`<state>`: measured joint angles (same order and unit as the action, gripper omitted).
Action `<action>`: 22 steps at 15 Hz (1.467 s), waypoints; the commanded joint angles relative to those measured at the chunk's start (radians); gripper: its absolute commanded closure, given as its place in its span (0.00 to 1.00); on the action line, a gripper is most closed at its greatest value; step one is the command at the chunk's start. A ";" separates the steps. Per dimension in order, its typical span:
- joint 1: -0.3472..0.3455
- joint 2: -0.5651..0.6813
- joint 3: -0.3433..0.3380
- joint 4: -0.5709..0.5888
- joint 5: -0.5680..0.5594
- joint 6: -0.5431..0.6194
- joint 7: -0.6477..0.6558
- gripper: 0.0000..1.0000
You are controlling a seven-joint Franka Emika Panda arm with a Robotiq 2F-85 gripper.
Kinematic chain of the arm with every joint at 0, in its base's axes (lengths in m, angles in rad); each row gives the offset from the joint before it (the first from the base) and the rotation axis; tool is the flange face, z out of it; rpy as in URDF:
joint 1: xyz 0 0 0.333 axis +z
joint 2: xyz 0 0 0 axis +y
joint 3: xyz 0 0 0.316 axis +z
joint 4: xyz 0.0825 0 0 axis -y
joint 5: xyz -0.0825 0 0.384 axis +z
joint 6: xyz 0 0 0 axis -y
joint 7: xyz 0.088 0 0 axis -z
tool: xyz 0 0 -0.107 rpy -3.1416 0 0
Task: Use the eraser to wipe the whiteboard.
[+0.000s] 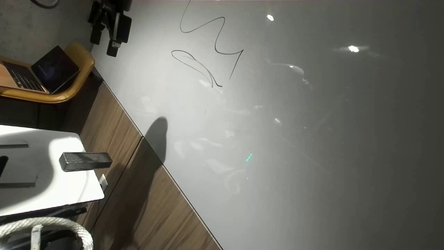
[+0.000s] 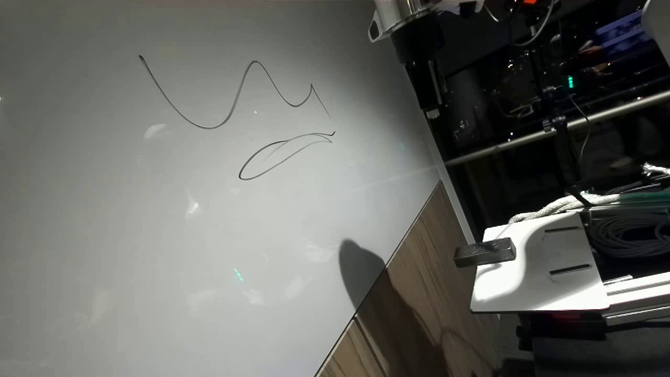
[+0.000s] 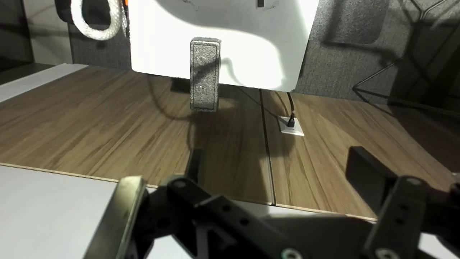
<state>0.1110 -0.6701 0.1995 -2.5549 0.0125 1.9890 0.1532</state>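
The eraser (image 1: 86, 161) is a small black oblong block. In both exterior views it lies on the white tabletop, one end overhanging the edge; it shows there too (image 2: 485, 252). In the wrist view the eraser (image 3: 205, 75) is beyond the fingers, at upper middle. The whiteboard (image 1: 312, 156) is a large pale-grey glossy panel with a wavy dark line and a thin loop. It also fills much of an exterior view (image 2: 157, 235) and the wrist view's lower edge (image 3: 46, 212). My gripper (image 3: 276, 158) is open and empty. It hangs at the top in both exterior views (image 1: 110, 40) (image 2: 432, 107).
The white tabletop (image 2: 544, 293) stands beside a wood panel (image 1: 114, 128) bordering the whiteboard. A white rope loop (image 3: 97, 34) is beside the tabletop. A laptop (image 1: 52, 71) rests on a yellow chair (image 1: 78, 55). A socket with a plug (image 3: 291, 126) is on the wood.
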 commanded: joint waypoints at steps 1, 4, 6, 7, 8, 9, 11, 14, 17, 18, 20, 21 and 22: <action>-0.015 -0.026 -0.014 -0.056 -0.039 0.044 0.003 0.00; -0.036 -0.041 -0.026 -0.116 -0.064 0.098 0.010 0.00; -0.042 -0.040 -0.039 -0.150 -0.061 0.146 0.005 0.00; -0.044 -0.033 -0.042 -0.162 -0.058 0.168 0.005 0.00; -0.045 -0.023 -0.042 -0.172 -0.055 0.194 0.008 0.00; -0.046 -0.010 -0.042 -0.185 -0.052 0.224 0.013 0.00; -0.046 0.013 -0.044 -0.208 -0.039 0.277 0.023 0.00; -0.069 0.080 -0.050 -0.203 -0.044 0.337 0.042 0.00; -0.099 0.137 -0.065 -0.209 -0.053 0.384 0.048 0.00; -0.109 0.159 -0.071 -0.211 -0.054 0.402 0.048 0.00; -0.118 0.205 -0.082 -0.216 -0.047 0.424 0.048 0.00; -0.119 0.228 -0.086 -0.218 -0.044 0.435 0.049 0.00; -0.117 0.253 -0.088 -0.219 -0.041 0.445 0.049 0.00</action>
<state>-0.0061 -0.4856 0.1267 -2.7749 -0.0366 2.3905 0.1941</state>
